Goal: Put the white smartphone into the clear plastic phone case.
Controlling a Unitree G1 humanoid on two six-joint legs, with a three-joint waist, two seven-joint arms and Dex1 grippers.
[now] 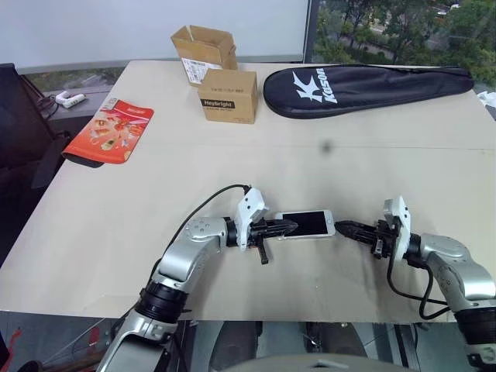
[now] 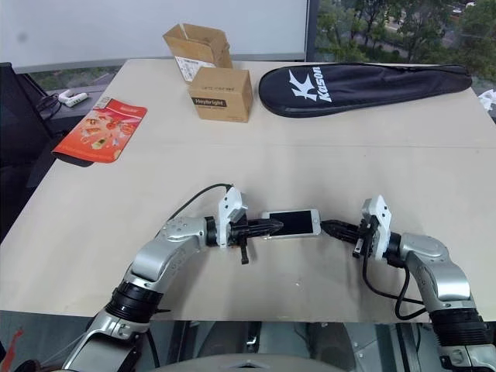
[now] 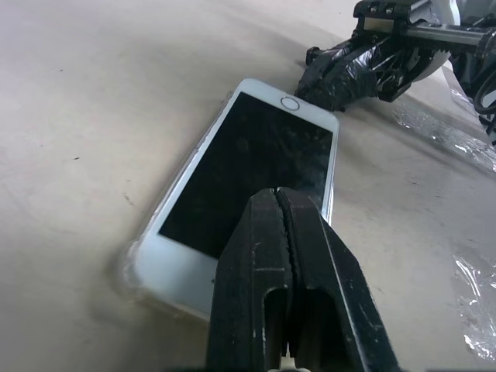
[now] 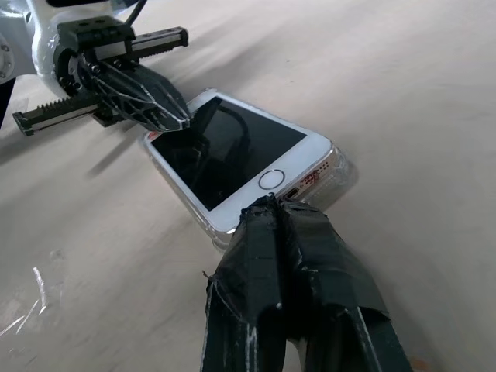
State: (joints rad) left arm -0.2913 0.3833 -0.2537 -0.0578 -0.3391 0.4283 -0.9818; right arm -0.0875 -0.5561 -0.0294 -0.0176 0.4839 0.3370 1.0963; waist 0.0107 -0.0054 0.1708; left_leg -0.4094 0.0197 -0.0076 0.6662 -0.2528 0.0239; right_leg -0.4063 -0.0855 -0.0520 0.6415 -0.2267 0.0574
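The white smartphone [image 1: 310,223] lies flat, screen up, at the table's near middle. It sits inside the clear plastic phone case [image 4: 342,173], whose thin rim glints around its edges [image 3: 132,268]. My left gripper [image 1: 290,227] is shut with nothing between its fingers, and its tip rests on the phone's left end, over the dark screen [image 3: 256,151]. My right gripper [image 1: 342,228] is shut too, wrapped in black tape. Its tip [image 4: 273,203] touches the phone's right end beside the home button.
At the back stand a closed cardboard box [image 1: 228,95] and an open one [image 1: 203,48], with a black racket bag [image 1: 364,87] to their right. A red packet [image 1: 108,130] lies at the table's left edge. Crinkled clear film [image 3: 438,128] lies near the right gripper.
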